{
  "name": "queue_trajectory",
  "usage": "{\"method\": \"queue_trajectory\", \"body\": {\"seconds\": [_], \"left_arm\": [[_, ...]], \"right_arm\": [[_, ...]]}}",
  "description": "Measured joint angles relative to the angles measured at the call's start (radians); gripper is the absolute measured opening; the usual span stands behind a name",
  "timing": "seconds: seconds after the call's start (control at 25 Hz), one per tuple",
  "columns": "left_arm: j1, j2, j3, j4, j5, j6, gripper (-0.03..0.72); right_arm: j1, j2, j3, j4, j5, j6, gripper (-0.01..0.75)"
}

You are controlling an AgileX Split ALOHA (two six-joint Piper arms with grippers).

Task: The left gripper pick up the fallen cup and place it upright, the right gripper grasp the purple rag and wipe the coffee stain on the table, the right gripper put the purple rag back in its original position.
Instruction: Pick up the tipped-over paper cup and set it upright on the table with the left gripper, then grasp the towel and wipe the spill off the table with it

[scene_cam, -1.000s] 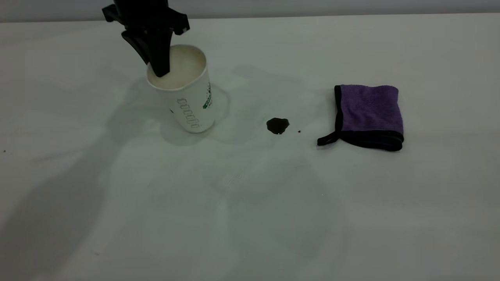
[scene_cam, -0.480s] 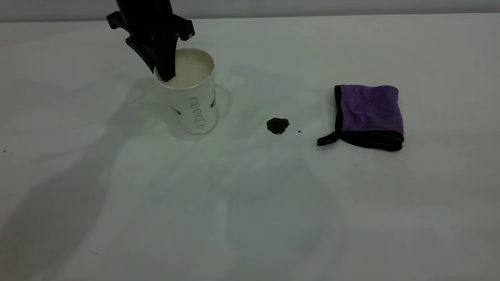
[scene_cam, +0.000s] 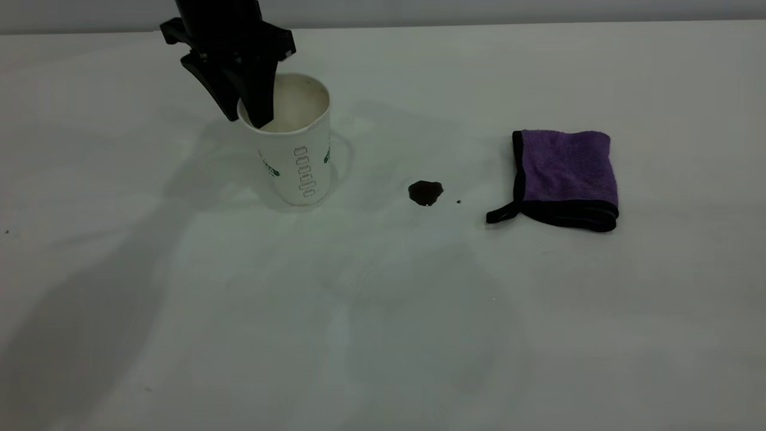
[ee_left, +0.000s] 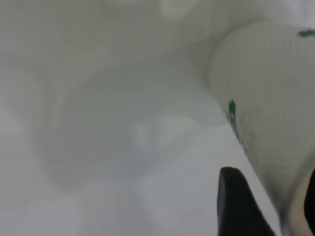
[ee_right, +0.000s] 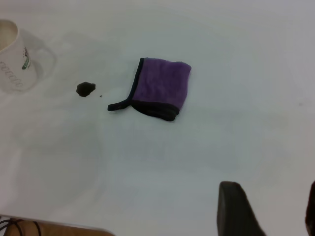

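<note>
Your left gripper sits at the upper left of the frame, one finger inside the cup and one outside, straddling the rim with daylight showing, not pinching. The cup stands upright on the table. Centre frame, the stain lies untouched. Right of it, the rag rests folded. Your right gripper hangs high, well away from the rag, fingers spread.
</note>
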Motion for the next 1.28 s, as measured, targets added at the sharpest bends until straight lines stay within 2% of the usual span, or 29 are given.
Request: {"method": "queue_trajectory", "body": {"seconds": [0.16, 0.48, 0.8, 0.96, 1.28], "left_arm": [[0.000, -0.036, -0.022, 0.002, 0.059, -0.001, 0.410], [0.000, -0.132, -0.128, 0.002, 0.063, -0.013, 0.412], [0.000, -0.434, -0.129, 0.002, 0.063, -0.119, 0.412], [0.000, -0.664, 0.012, 0.002, 0.063, -0.140, 0.412], [0.000, -1.080, 0.502, 0.052, 0.063, -0.144, 0.412]], "right_arm": [[0.000, 0.000, 0.000, 0.000, 0.000, 0.000, 0.386], [0.000, 0.000, 0.000, 0.000, 0.000, 0.000, 0.386], [0.000, 0.000, 0.000, 0.000, 0.000, 0.000, 0.386], [0.000, 0.000, 0.000, 0.000, 0.000, 0.000, 0.386], [0.000, 0.000, 0.000, 0.000, 0.000, 0.000, 0.386]]}}
